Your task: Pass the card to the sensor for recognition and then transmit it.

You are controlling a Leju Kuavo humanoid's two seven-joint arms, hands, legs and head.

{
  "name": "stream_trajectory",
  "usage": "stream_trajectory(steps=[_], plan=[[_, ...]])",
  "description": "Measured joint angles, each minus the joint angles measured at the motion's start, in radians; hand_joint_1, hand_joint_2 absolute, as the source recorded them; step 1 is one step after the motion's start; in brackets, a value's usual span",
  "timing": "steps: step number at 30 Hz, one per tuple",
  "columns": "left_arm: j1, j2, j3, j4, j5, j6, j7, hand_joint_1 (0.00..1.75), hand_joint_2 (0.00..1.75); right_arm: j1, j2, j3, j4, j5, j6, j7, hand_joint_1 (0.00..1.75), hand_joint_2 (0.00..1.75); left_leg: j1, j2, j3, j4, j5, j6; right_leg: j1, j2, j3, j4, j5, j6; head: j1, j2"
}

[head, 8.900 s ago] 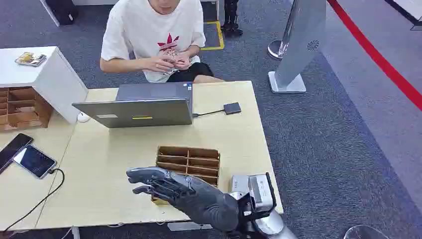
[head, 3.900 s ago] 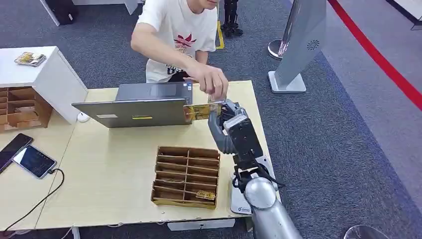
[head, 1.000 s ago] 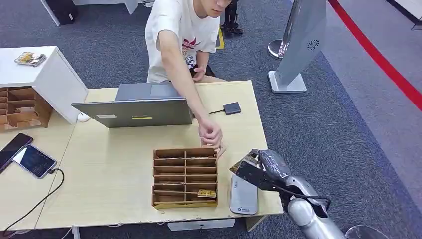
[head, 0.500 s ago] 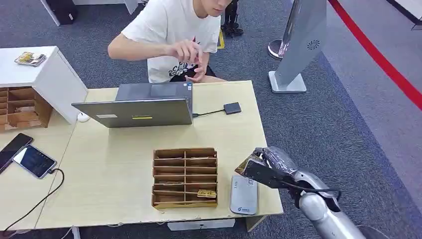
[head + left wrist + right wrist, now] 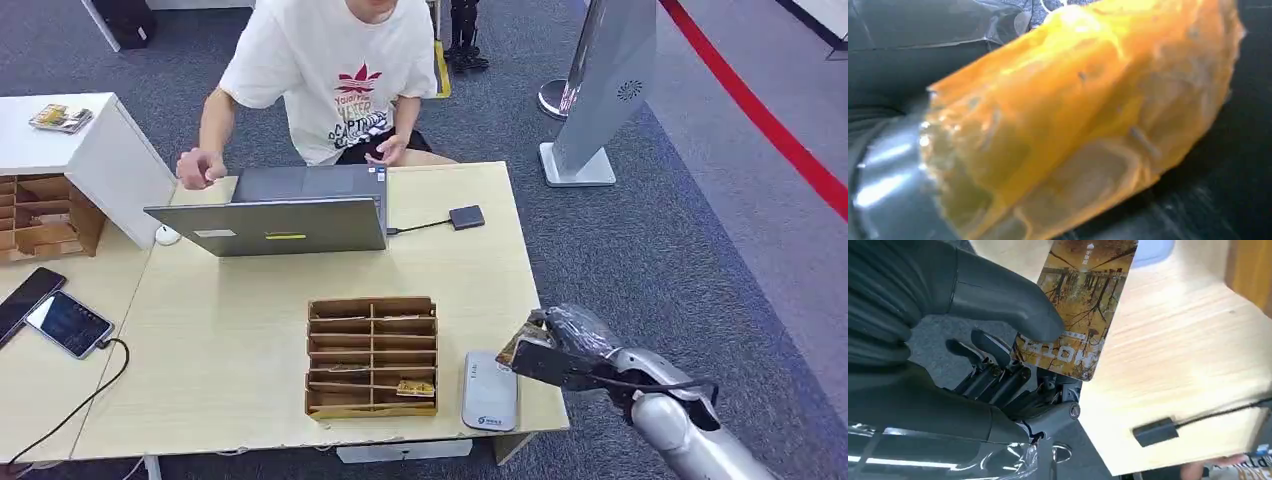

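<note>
My right hand [image 5: 563,344] hangs at the table's right front edge and pinches a brown-gold picture card [image 5: 519,343] between the thumb and the fingers. The card is tilted, just right of and above the flat grey card sensor [image 5: 489,390] lying on the table. Close up in the right wrist view, the thumb [image 5: 998,295] presses on the card [image 5: 1078,310], with the sensor's pale edge [image 5: 1153,247] beyond it. The left wrist view is blurred by an orange translucent thing [image 5: 1083,115]; I cannot make out that hand's fingers there.
A wooden slotted organiser [image 5: 372,355] holding a card [image 5: 414,388] stands left of the sensor. Behind it are a laptop [image 5: 270,225] and a small black box on a cable [image 5: 466,217]. A person [image 5: 335,70] sits at the far side. Phones [image 5: 68,323] lie at left.
My right hand has closed on the card and carried it down and to the right and nearer the front edge. The person's arm has drawn back from the organiser to the laptop's left side.
</note>
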Motion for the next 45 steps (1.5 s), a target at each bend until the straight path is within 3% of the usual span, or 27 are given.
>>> stream_trajectory(steps=[9,28,37,45], plan=[[0.0,-0.002,0.0,0.0,0.013,0.002,-0.006,0.0,0.0,0.03,-0.055,0.023,-0.014,0.007,0.004,0.0,1.75,1.75,0.0,0.0,0.0,0.0,0.0,0.0,0.0,0.0,0.0,0.0,0.0,0.0,0.0,0.0],[-0.001,-0.002,0.0,0.001,0.008,0.0,-0.011,0.0,0.0,0.036,-0.064,0.035,-0.019,0.011,0.016,0.0,1.75,1.75,0.0,0.0,0.0,0.0,0.0,0.0,0.0,0.0,0.0,0.0,0.0,0.0,0.0,0.0],[-0.012,-0.006,-0.021,0.001,-0.023,-0.018,-0.019,0.0,0.0,0.038,-0.053,0.121,-0.019,0.021,0.034,-0.004,1.75,1.75,0.0,0.0,0.0,0.0,0.0,0.0,0.0,0.0,0.0,0.0,0.0,0.0,0.0,0.0],[-0.021,-0.008,-0.046,0.001,-0.04,-0.032,-0.021,0.0,0.0,-0.03,-0.021,0.204,-0.019,-0.002,0.053,-0.003,1.75,1.75,0.0,0.0,0.0,0.0,0.0,0.0,0.0,0.0,0.0,0.0,0.0,0.0,0.0,0.0]])
